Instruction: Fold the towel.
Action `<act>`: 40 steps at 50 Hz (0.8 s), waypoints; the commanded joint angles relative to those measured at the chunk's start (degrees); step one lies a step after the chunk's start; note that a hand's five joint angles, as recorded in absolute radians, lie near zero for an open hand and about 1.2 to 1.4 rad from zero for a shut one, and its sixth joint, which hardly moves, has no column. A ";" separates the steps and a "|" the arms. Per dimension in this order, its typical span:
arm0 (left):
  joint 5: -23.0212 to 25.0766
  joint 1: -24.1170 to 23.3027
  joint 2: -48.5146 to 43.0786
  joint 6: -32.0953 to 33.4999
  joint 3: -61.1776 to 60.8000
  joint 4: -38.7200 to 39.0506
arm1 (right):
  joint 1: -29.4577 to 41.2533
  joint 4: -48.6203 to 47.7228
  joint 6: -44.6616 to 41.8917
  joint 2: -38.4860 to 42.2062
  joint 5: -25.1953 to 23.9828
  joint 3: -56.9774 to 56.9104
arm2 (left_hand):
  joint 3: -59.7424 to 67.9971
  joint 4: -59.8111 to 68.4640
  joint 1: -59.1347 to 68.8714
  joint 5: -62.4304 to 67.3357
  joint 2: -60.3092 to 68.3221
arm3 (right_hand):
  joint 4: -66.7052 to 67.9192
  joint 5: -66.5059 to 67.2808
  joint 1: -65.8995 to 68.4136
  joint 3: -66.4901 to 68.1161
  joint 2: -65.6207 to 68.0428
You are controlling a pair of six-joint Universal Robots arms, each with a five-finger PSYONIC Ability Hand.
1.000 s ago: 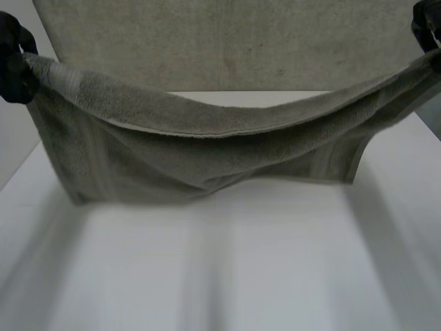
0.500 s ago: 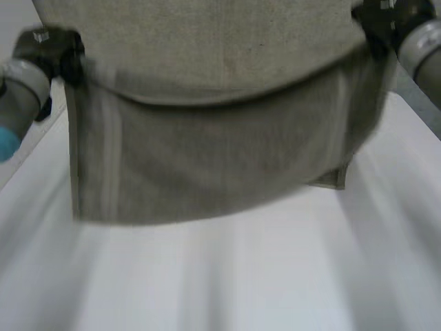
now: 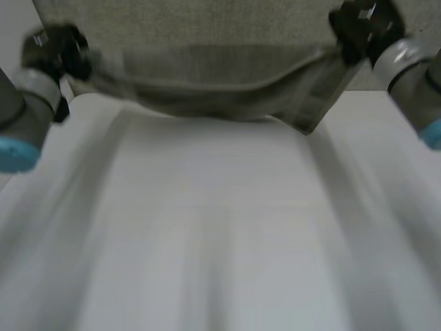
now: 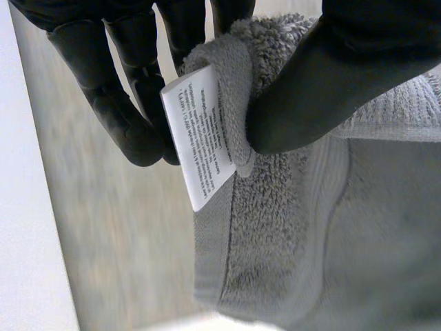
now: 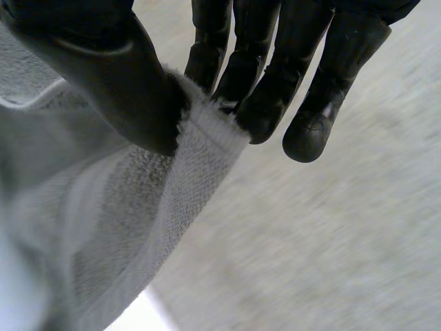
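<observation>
The left robot hand (image 4: pixel 324 83) pinches one corner of the towel (image 4: pixel 275 227) between thumb and fingers, beside the care label (image 4: pixel 200 138). The right robot hand (image 5: pixel 117 76) pinches the other corner likewise. They sit at ten and two o'clock above the table (image 3: pixel 220 227), probably to lay this edge over the far half. The grey-beige terry sags between them, doubled toward twelve o'clock.

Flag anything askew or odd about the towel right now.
Nothing damaged. The towel sags in the middle between the left hand and right hand, and a white label sticks out at the left hand's pinch.
</observation>
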 commanded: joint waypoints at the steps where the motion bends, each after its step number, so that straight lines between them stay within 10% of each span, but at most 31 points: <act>1: 1.42 1.52 -2.91 0.30 -15.00 7.38 | -1.22 0.30 -3.99 1.29 -3.70 13.99 | -8.81 -6.68 -0.72 -13.85 -3.68 | 3.46 5.60 10.07 3.68 3.35; 24: 16.44 14.78 25.46 2.49 -49.26 5.01 | -16.59 13.90 -8.56 -30.17 -14.15 44.92 | -8.81 -6.68 -0.72 -13.85 -3.68 | 3.46 5.60 10.07 3.68 3.35; 33: 19.09 14.61 25.56 2.40 -49.98 4.83 | -17.21 15.24 -10.06 -29.56 -17.33 42.47 | -8.81 -6.68 -0.72 -13.85 -3.68 | 3.46 5.60 10.07 3.68 3.35; 40: 18.39 12.77 13.03 2.40 -39.46 4.48 | -15.99 15.41 -9.80 -13.69 -16.63 28.53 | -8.81 -6.68 -0.72 -13.85 -3.68 | 3.46 5.60 10.07 3.68 3.35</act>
